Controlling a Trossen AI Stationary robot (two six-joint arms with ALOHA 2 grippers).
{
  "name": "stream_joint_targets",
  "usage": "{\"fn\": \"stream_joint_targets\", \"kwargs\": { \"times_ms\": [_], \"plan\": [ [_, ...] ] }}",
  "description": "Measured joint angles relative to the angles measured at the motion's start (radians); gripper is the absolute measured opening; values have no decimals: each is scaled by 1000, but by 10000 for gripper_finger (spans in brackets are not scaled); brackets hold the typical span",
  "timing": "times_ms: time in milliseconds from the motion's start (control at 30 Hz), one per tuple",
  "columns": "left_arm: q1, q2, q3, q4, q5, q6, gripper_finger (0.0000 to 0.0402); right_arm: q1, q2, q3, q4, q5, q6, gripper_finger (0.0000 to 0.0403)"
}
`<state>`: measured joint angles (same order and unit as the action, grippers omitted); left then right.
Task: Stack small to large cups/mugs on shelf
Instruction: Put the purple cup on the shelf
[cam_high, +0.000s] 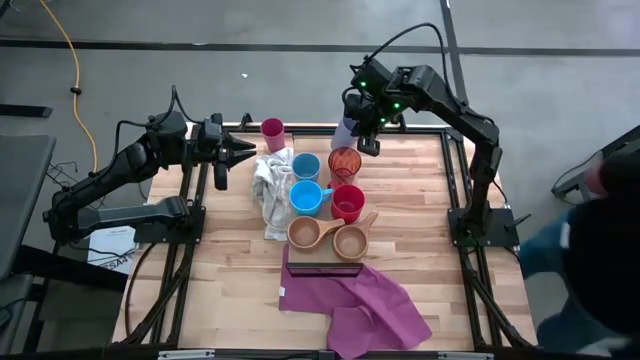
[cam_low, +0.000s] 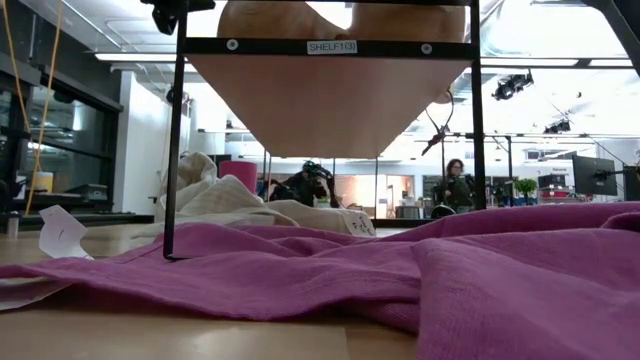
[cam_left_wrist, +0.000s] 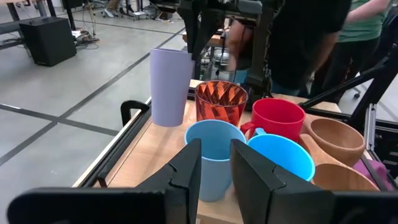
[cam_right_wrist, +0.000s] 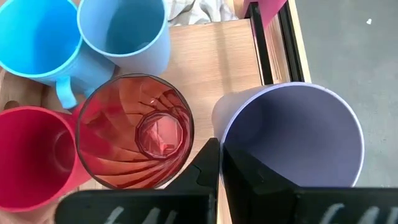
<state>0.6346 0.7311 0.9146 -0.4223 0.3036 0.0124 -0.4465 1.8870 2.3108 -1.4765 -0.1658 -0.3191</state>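
We see our right gripper (cam_right_wrist: 219, 163) pinching the near rim of the lavender tumbler (cam_right_wrist: 292, 134), one finger inside the wall and one outside, holding it upright at the table's far edge just beside the orange-red translucent tumbler (cam_right_wrist: 135, 132). Our left gripper (cam_left_wrist: 214, 165) waits at the left side with its fingers spread, pointing toward the light blue mug (cam_left_wrist: 213, 144). We judge the lavender tumbler light, stiff and smooth-walled, so a rim pinch could let it swing or slip; gripping deep on the wall seems safest. The red mug (cam_high: 348, 203), second blue mug (cam_high: 304, 197) and wooden cups (cam_high: 304, 233) cluster nearby.
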Motion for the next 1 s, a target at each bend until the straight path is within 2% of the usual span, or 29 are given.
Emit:
{"fn": "stream_joint_targets", "kwargs": {
  "times_ms": [1000],
  "plan": [
    [0, 0, 0, 0, 19, -79, 74, 0, 0, 1, -64, 80, -30, 0]
  ]
}}
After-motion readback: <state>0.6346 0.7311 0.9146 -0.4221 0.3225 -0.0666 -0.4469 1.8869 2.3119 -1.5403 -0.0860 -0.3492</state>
